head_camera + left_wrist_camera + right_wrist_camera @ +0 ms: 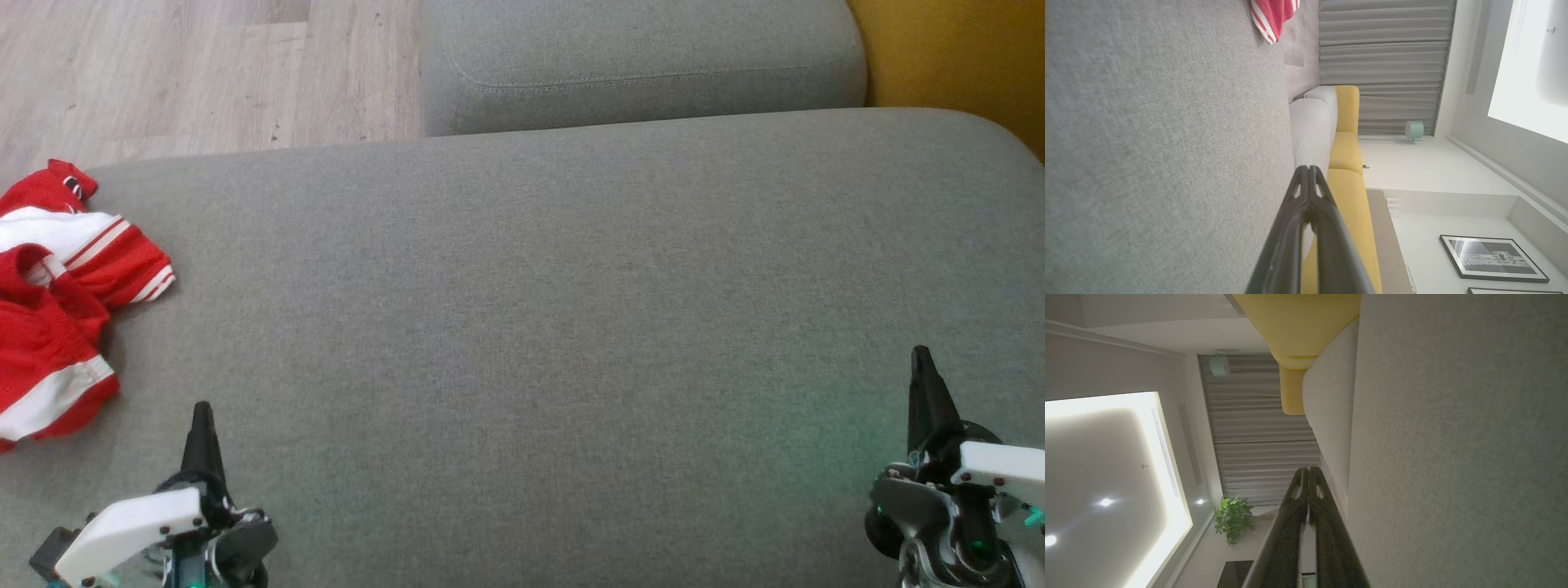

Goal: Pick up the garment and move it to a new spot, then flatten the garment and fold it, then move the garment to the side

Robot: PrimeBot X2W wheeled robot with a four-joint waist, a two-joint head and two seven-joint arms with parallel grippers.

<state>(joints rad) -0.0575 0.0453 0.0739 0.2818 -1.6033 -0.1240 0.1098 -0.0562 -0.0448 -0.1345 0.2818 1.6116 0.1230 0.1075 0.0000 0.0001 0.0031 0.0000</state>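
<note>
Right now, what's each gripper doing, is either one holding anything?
Left gripper: closed, holding nothing.
Right gripper: closed, holding nothing.

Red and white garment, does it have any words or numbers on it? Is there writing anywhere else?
No text can be read anywhere.
On the garment: a small dark mark near its top edge, too blurred to read.
On the framed picture: a grey image, no legible words.
</note>
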